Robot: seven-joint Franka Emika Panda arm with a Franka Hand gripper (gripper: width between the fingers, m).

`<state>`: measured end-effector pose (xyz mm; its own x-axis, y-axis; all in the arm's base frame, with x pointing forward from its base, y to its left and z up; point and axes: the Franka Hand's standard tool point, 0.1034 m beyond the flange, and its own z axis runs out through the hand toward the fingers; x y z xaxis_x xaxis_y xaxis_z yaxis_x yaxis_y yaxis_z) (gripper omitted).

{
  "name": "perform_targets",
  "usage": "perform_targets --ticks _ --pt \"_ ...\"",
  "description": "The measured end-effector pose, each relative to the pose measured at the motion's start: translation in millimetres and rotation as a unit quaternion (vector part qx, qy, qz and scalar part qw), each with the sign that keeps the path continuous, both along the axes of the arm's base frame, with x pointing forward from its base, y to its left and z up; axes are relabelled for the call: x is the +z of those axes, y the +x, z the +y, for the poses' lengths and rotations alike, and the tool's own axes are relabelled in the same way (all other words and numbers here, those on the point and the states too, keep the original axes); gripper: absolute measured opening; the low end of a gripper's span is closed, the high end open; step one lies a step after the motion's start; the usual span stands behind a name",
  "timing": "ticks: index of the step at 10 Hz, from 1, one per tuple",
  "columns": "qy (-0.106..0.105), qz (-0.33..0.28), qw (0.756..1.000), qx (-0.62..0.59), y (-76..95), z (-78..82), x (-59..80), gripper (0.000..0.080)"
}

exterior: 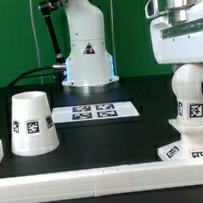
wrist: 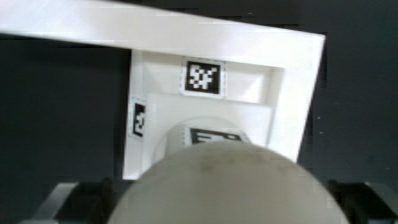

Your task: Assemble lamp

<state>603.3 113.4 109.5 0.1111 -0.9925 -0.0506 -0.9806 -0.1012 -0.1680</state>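
The bulb post point(exterior: 190, 96) stands upright on the flared square base point(exterior: 182, 148) at the exterior view's right, by the front rail. My gripper point(exterior: 190, 67) comes down from above and is shut on the post's round top. In the wrist view the round top point(wrist: 222, 180) fills the foreground between my dark fingers point(wrist: 80, 200), with the tagged base point(wrist: 210, 80) beneath it. The large cone shade point(exterior: 32, 123) stands narrow end up at the exterior view's left, apart from my gripper.
The marker board point(exterior: 95, 112) lies flat mid-table. The glossy robot pedestal point(exterior: 87, 51) stands behind it. A white rail point(exterior: 97, 175) runs along the front edge, and its corner point(wrist: 267, 40) frames the base in the wrist view.
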Motion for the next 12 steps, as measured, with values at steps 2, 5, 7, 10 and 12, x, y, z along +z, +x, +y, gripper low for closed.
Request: perform_targets --ticks 2,5,7,10,12 --pt "0.016 0.001 0.998 -0.053 0.5 3.1 0.8 0.0579" --pt "0.038 0.005 0.993 -0.113 1.0 7.0 1.8 0.0579" --pt "0.039 0.005 0.993 -0.111 0.7 7.5 1.3 0.0579" --pt "0.032 0.003 0.996 -0.081 -0.3 8.5 1.1 0.0690" --pt "0.011 -0.007 0.998 0.057 -2.7 9.1 4.0 0.0698"
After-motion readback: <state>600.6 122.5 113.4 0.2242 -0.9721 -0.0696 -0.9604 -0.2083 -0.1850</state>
